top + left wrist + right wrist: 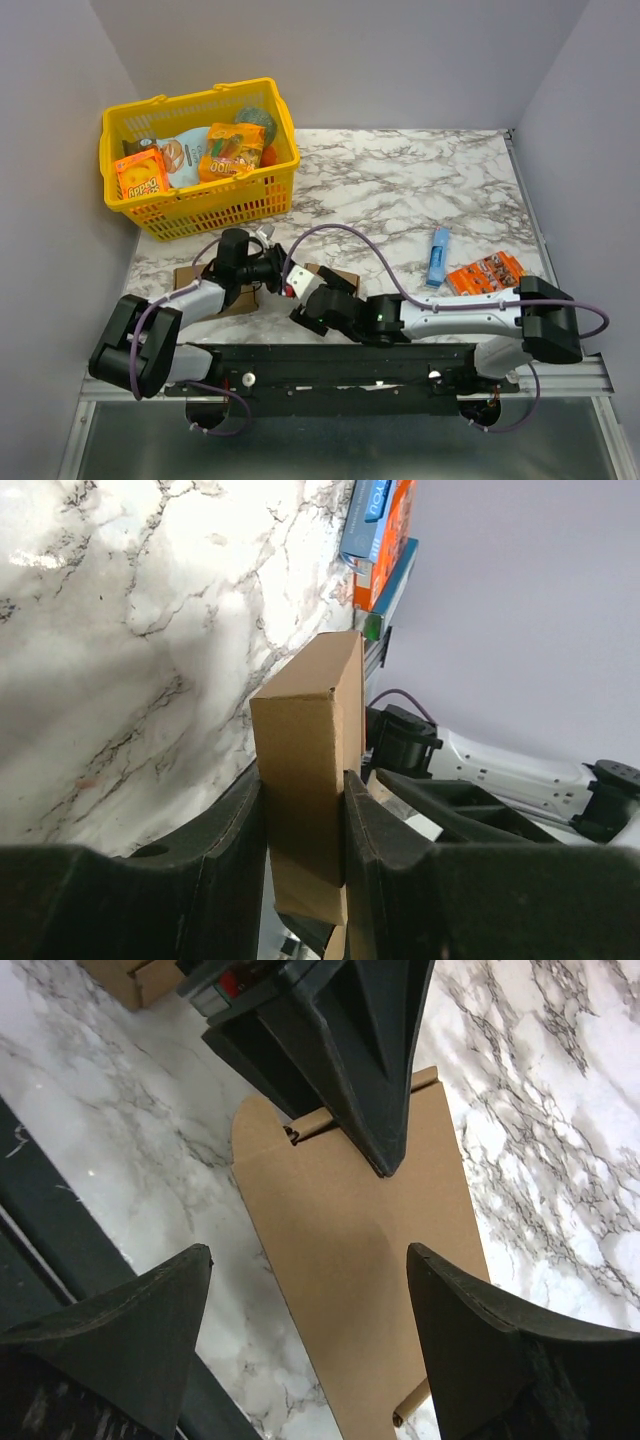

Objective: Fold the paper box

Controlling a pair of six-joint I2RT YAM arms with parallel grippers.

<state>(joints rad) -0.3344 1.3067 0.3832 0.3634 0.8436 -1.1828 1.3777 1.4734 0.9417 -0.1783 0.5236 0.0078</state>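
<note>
The paper box is a thin brown cardboard piece with a rounded flap and notched tabs. My left gripper is shut on it, one dark finger pressing each side, and the box juts out past the fingertips. In the right wrist view a broad panel of the paper box slopes over the marble, with the left fingers clamping its far end. My right gripper is open, its fingers spread either side of that panel and off it. From above, the left gripper and right gripper meet near the table's front, beside the paper box.
A yellow basket of snack packets stands at the back left. A flat brown cardboard rectangle lies under the left arm. A blue packet and an orange packet lie at the right. The black mounting rail runs along the front.
</note>
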